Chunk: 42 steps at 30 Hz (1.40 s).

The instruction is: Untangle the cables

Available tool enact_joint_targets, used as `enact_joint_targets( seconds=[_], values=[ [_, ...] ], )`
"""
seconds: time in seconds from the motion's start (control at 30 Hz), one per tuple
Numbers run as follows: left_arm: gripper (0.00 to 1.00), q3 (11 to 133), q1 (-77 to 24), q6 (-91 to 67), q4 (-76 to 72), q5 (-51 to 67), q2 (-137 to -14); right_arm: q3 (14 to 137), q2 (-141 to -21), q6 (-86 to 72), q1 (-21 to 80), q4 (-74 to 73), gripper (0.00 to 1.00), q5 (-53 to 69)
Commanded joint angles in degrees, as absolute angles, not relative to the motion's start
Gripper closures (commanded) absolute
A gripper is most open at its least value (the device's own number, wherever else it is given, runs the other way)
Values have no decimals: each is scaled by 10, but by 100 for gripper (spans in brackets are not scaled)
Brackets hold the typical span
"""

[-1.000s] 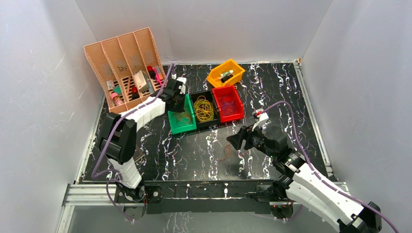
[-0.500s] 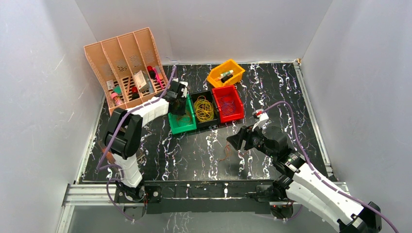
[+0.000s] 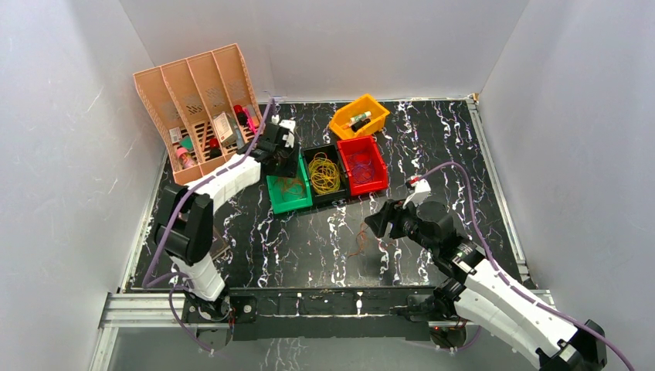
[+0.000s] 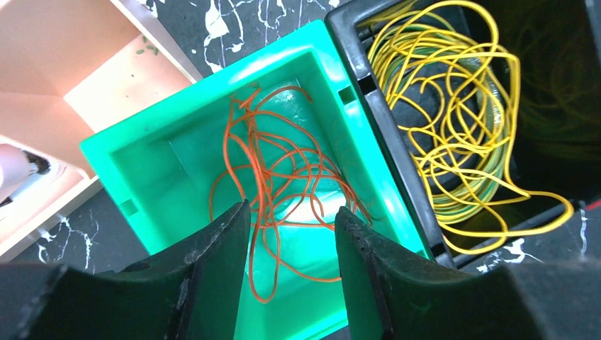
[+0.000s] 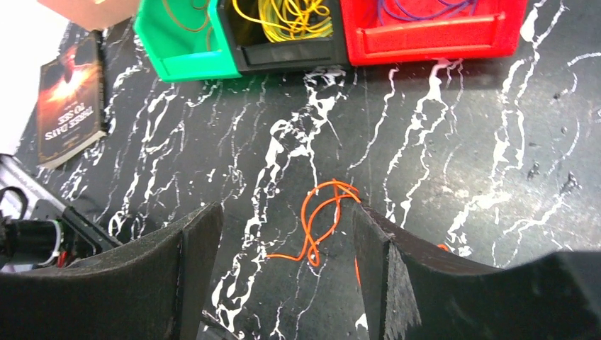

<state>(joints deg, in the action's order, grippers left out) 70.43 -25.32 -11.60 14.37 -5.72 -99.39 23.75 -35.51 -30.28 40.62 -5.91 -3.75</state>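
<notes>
From above: left gripper (image 3: 283, 153) over the green bin (image 3: 276, 202), right gripper (image 3: 374, 224) over a stray orange cable (image 3: 360, 246) on the worktop (image 3: 309, 239). Left wrist: spread, empty; the binned orange cables (image 4: 276, 170) could snag it. Right wrist: spread; closing may miss that thin strand.

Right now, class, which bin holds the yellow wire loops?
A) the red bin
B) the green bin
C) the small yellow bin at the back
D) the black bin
D: the left wrist view shows the yellow wires coiled inside the black bin, right beside the green bin, which holds only orange wires.
</notes>
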Motion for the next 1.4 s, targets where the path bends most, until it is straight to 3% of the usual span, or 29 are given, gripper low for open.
enact_joint_targets(
  seconds=[0.0, 0.37, 0.53, 0.77, 1.13, 1.37],
  values=[
    [52, 729, -251, -111, 168, -55, -930, 251, -367, -320, 407, -74, 24, -78],
    [39, 720, -251, -88, 196, -37, -849, 280, -384, -337, 407, -113, 23, -119],
    [38, 695, -257, -110, 202, 29, -802, 300, -407, -373, 407, -185, 24, -172],
    [39, 632, -377, -188, 164, 23, -762, 302, -438, -416, 407, -218, 26, -192],
    [43, 591, -533, -290, 37, 47, -851, 264, -326, -450, 407, -205, 26, -235],
    [47, 585, -570, -325, -14, 53, -923, 260, -285, -457, 407, -229, 26, -247]
  ],
)
